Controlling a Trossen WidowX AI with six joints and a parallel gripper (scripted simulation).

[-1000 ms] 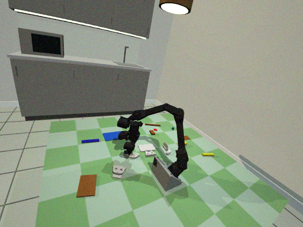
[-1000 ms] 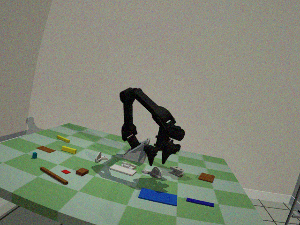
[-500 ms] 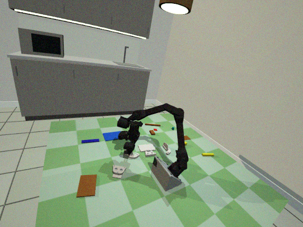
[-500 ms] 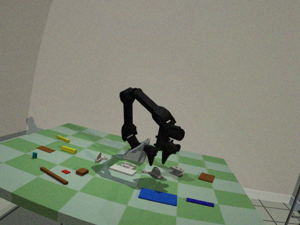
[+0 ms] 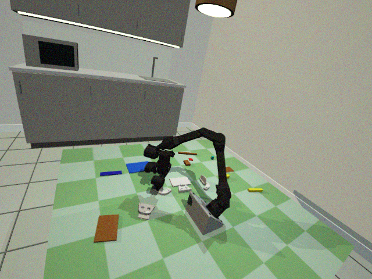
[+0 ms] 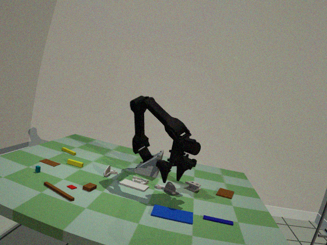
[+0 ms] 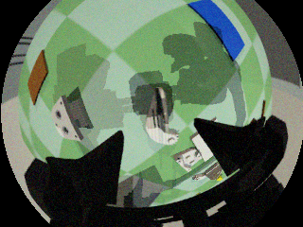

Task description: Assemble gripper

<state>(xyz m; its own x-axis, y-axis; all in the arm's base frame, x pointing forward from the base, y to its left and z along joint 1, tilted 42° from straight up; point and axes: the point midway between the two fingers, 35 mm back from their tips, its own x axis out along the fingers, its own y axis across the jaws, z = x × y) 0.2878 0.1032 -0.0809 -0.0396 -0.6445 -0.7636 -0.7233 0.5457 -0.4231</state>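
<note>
My gripper (image 5: 151, 180) (image 6: 171, 181) (image 7: 159, 128) is released, its fingers spread wide with nothing between them, above the nearer jaw (image 5: 165, 191) (image 6: 169, 188) (image 7: 161, 134). That jaw lies loose on the desk (image 5: 126, 258) (image 6: 105, 226) (image 7: 95, 19), in from the exterior view's front edge, behind the blue sheet (image 5: 137, 167) (image 6: 172, 214) (image 7: 220, 28). The other jaw (image 5: 203, 180) (image 6: 107, 171) (image 7: 214, 171) lies well apart, towards that view's left edge.

The two-holed white part (image 5: 146, 208) (image 6: 192, 186) (image 7: 62, 118) sits towards the right edge; the small white fitting (image 5: 184, 189) (image 6: 139, 180) (image 7: 187, 158) is beside the white slab (image 5: 179, 181) (image 6: 134, 185) (image 7: 203, 146). I can't tell for certain which is base or housing plate.

I judge the assembly unstarted: both jaws need seating and meshing, then the housing plate lowering level, then my withdrawal. I see no container among the parts, so no contents either.
</note>
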